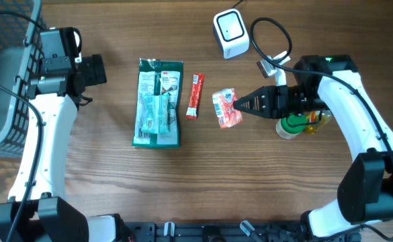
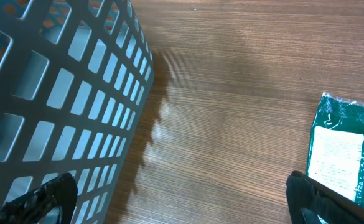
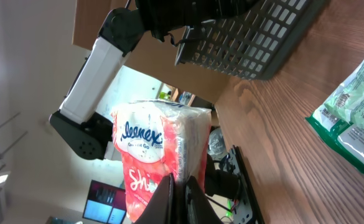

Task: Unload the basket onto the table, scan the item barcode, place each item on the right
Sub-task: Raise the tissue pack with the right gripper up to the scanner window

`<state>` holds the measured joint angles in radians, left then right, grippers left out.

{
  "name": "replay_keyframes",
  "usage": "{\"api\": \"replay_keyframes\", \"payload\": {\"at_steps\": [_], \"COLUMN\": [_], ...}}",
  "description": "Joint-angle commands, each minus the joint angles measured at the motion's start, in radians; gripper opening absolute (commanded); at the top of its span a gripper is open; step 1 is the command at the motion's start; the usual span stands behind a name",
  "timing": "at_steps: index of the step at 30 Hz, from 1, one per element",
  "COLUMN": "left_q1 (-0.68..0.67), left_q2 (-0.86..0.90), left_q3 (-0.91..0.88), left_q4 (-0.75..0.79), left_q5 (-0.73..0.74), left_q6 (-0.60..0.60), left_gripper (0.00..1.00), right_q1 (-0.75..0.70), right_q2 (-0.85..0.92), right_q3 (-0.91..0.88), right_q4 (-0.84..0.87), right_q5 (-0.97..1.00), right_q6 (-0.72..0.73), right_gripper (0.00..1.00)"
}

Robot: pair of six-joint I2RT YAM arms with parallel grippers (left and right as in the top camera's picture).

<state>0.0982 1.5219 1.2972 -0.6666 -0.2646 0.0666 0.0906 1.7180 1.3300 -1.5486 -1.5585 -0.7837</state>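
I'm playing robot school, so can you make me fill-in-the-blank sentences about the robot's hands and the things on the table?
The right hand is ___ on the tissue pack.
The left hand is wide ___.
The stick beside the green package is ___.
Missing words: shut, open, red.

basket (image 2: pixel 63 93) hems left claw (image 2: pixel 175 202), bare tabletop (image 2: pixel 231 93) beside

We see a wooden table (image 1: pixel 183 188). On it lie a green packet (image 1: pixel 158 103), a red stick (image 1: pixel 195 95) just right of it, a white scanner (image 1: pixel 231 33) further back, a grey basket (image 1: pixel 8 87) at the left edge, and a bottle (image 1: pixel 291 126) at the right.
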Motion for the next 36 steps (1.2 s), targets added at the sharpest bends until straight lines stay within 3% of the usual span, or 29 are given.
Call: {"api": "replay_keyframes", "payload": {"at_steps": [1,14,23,25,27,31,36], "left_q1": [0.0,0.0,0.0,0.0,0.0,0.0,0.0], "left_q2": [-0.002,-0.002,-0.002,-0.002,-0.002,-0.002,-0.002], "left_q3": [0.002,0.002,0.002,0.002,0.002,0.002,0.002], "left_q4": [0.002,0.003,0.003,0.003,0.003,0.003,0.003], "left_q5": [-0.002,-0.002,-0.002,-0.002,-0.002,-0.002,-0.002], "left_q6": [0.008,0.008,0.008,0.008,0.008,0.008,0.008], "left_gripper": [1.0,1.0,1.0,1.0,1.0,1.0,1.0], "right_q1": [0.0,0.0,0.003,0.003,0.003,0.017,0.093], "right_q2": [-0.017,-0.016,-0.016,-0.016,-0.016,-0.016,-0.016], "right_q3": [-0.002,-0.002,-0.002,-0.002,0.006,0.167,0.523], "right_q4": [0.001,0.132,0.467,0.521,0.589,0.518,0.334], "right_q5": [-0.032,0.091,0.592,0.64,0.666,0.802,1.135], "right_q6": [-0.025,0.136,0.479,0.483,0.585,0.66,0.713], "right_gripper": [0.04,0.05,0.05,0.04,0.04,0.04,0.04]}}
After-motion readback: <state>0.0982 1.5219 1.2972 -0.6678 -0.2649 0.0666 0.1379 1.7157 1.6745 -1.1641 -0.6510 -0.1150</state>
